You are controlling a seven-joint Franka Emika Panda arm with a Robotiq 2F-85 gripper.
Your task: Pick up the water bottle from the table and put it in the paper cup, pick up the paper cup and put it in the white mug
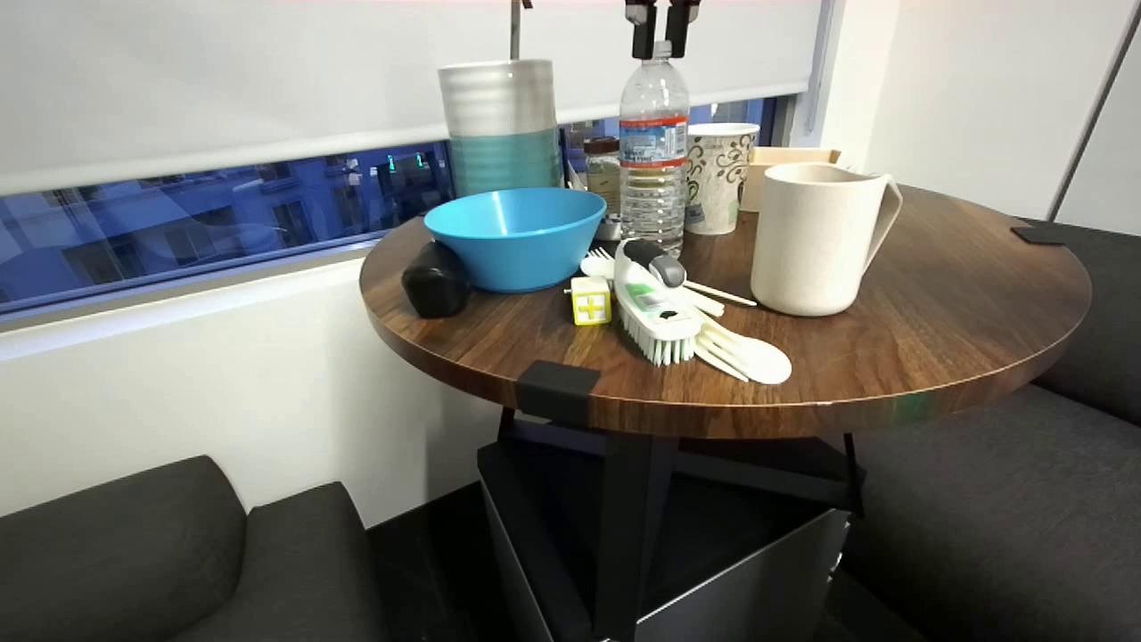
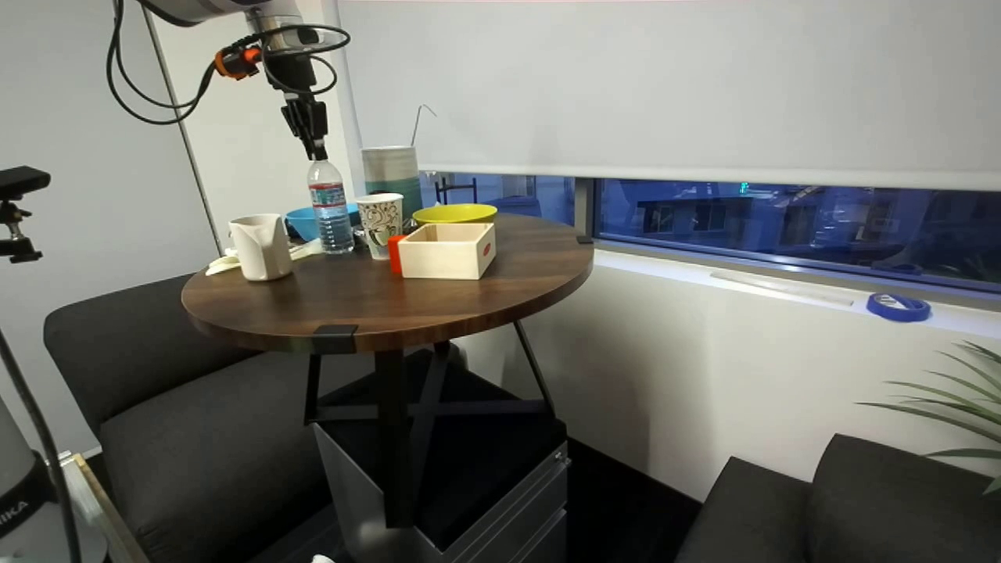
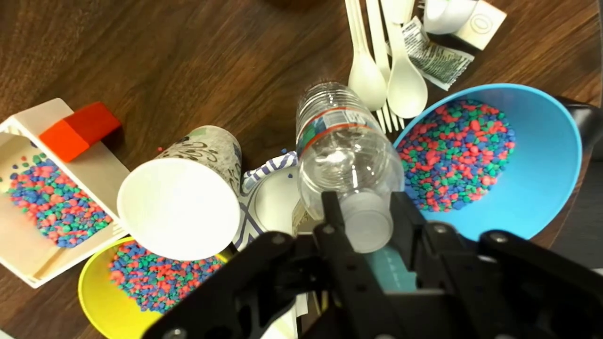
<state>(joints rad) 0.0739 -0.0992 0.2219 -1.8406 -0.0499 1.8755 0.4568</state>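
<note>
Now the gripper (image 3: pixel 364 203) pinches the water bottle (image 1: pixel 655 143) by its top, near the paper cup (image 1: pixel 720 178).

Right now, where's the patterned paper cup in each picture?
In an exterior view: patterned paper cup, upper right of centre.
In an exterior view: patterned paper cup, upper left of centre.
In the wrist view: patterned paper cup, left of centre.
Landmark in all three: plastic water bottle.
</note>
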